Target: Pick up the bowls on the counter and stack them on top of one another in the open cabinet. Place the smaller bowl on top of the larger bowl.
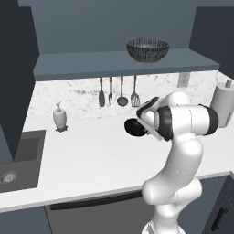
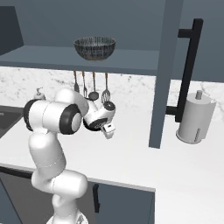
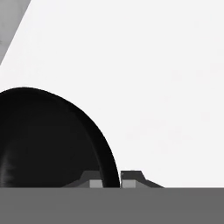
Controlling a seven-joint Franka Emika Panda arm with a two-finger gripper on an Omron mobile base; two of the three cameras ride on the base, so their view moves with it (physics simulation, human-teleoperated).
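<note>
The larger bowl (image 1: 147,49) (image 2: 94,47), dark grey and streaked, sits upright on the shelf of the open cabinet (image 1: 91,64) (image 2: 48,57). The smaller bowl (image 1: 134,127) (image 3: 48,140), glossy black, is low over the white counter (image 1: 91,155) (image 2: 144,162), just left of my hand. In the hand view its rim runs between my two fingertips (image 3: 93,180). My gripper (image 3: 111,181) is shut on that rim, one finger inside the bowl and one outside. I cannot tell whether the bowl still rests on the counter.
Several utensils (image 1: 118,93) (image 2: 89,87) hang on the backsplash below the shelf. A soap dispenser (image 1: 60,116) stands at the left near the sink (image 1: 18,160). A paper towel roll (image 1: 224,103) (image 2: 194,118) stands at the right, beside a dark cabinet panel (image 2: 164,74).
</note>
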